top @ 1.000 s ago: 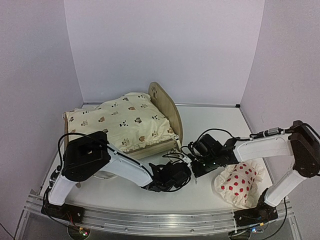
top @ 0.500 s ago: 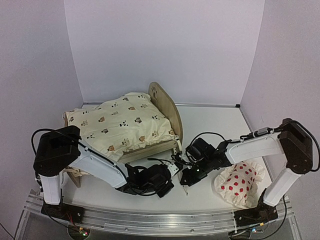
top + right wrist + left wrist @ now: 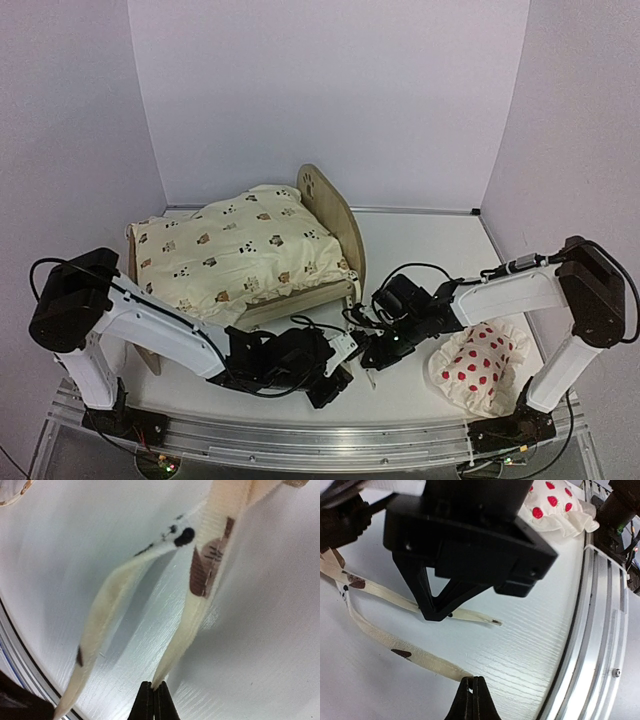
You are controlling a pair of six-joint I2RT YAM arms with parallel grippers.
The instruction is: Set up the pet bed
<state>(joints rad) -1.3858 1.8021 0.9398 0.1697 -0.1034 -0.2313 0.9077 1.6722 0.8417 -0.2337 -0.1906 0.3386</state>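
trailing from the puffy cream animal-print cushion [image 3: 235, 250], two flat, narrow printed fabric strips lie on the smooth white wood-grain table [image 3: 430, 250]. the left gripper [image 3: 472, 700] is closed, its slim black tips pinching the end of one tie [image 3: 395, 650]. the right gripper [image 3: 153, 702] is likewise closed, the other tie [image 3: 205, 565] tapering into its tips. the light plywood pet bed [image 3: 330, 210], with rounded end boards, stands back left under the cushion. a frilly red-dotted white pillow [image 3: 480, 365] lies right.
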